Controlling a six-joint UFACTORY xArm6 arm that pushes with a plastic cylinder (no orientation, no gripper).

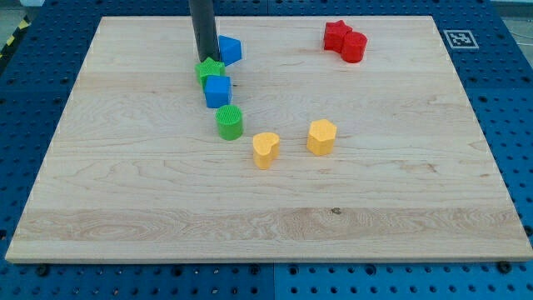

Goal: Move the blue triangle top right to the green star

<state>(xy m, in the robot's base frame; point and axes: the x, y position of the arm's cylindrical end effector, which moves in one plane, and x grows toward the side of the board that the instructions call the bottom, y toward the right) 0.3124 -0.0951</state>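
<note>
Camera view shows my tip [205, 59], a bare rod tool with nothing to clamp, just left of the blue plastic triangle [230, 49], already upper right of the green plastic star [210, 70]. Any further push risks nudging the star or blue cube [218, 91].

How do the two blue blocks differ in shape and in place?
The blue triangle lies nearer the view's top, right of my tip and up-right of the green star; the blue cube lies just below that star. The triangle shows a slanted, pointed outline; the cube looks square. Both are the same blue and similar in size.
</note>
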